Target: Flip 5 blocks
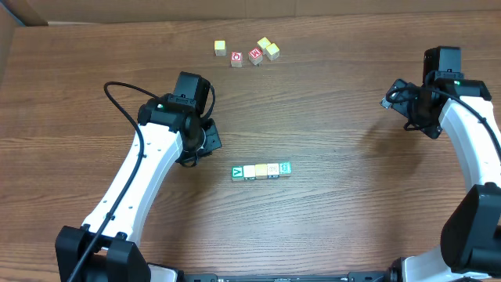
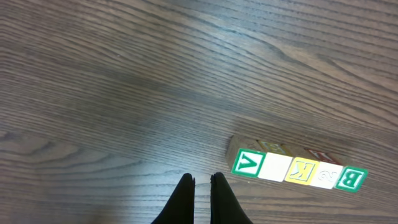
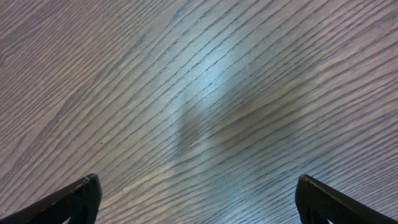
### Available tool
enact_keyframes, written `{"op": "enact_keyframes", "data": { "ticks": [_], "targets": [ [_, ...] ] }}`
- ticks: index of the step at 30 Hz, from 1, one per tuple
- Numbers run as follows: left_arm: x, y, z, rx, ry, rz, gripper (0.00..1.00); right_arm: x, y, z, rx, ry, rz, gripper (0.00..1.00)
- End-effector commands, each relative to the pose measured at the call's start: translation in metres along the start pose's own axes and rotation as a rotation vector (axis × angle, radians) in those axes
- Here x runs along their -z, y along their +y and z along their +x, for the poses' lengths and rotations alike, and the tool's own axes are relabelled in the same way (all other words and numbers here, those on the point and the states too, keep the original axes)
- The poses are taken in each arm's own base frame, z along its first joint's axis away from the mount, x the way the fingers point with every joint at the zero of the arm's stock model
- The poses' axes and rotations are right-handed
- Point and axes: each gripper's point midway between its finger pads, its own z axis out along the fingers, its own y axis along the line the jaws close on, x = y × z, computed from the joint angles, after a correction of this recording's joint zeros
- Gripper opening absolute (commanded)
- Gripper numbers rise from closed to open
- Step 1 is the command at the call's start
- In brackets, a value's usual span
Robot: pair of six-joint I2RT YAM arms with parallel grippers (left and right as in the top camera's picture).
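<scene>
A tight row of several small blocks [image 1: 261,170] lies on the table's middle. In the left wrist view the row of blocks [image 2: 298,170] shows a green V, a blank white face, a yellow K, a white face and a green B. My left gripper [image 2: 202,178] is shut with nothing in it, a short way left of the V end; overhead the left gripper [image 1: 205,142] sits to the row's upper left. My right gripper [image 3: 198,182] is wide open over bare wood, far right at the right gripper [image 1: 407,110] spot, well away from the row.
A loose cluster of other cubes lies at the back: a yellow cube [image 1: 220,48], two red-faced cubes [image 1: 246,57] and a yellow pair [image 1: 268,48]. A cardboard edge [image 1: 8,39] borders the table's far left corner.
</scene>
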Motion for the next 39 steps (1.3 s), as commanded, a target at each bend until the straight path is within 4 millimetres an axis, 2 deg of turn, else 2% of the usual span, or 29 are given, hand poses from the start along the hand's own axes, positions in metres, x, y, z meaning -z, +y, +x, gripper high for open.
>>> {"op": "enact_keyframes", "data": {
  "ticks": [1,13,15,18,22,23,25,31,35,39],
  "targets": [
    [0.004,0.004,0.000,-0.028,-0.013,-0.026,0.04,0.005,0.001,-0.006,0.002,-0.023,-0.001,1.00],
    [-0.024,0.018,0.023,-0.030,0.049,-0.064,0.04,0.005,0.003,-0.009,0.000,-0.034,-0.009,1.00],
    [-0.026,0.016,0.021,-0.029,0.043,-0.055,0.04,0.006,0.016,-0.018,-0.004,-0.066,-0.071,1.00],
    [-0.027,0.012,0.018,-0.028,0.031,-0.036,0.04,0.010,0.045,-0.004,0.005,0.022,-0.245,1.00],
    [-0.027,0.004,0.017,-0.029,0.032,0.007,0.04,0.016,0.060,0.011,0.010,0.099,-0.338,1.00],
    [-0.027,0.002,0.017,-0.029,0.033,0.018,0.04,0.017,0.061,0.017,0.019,0.127,-0.350,0.89],
    [-0.027,-0.001,0.018,-0.029,0.037,0.034,0.04,0.018,0.060,0.029,0.018,0.178,-0.353,0.04],
    [-0.027,0.000,0.020,-0.028,0.046,0.030,0.04,0.024,0.069,0.075,0.089,0.327,-0.341,0.04],
    [-0.027,0.001,0.023,-0.030,0.057,0.023,0.04,0.028,0.086,0.114,0.182,0.407,-0.326,0.04],
    [-0.027,0.001,0.025,-0.034,0.065,0.019,0.04,0.021,0.099,0.146,0.293,0.407,-0.274,0.04]
  ]
}}
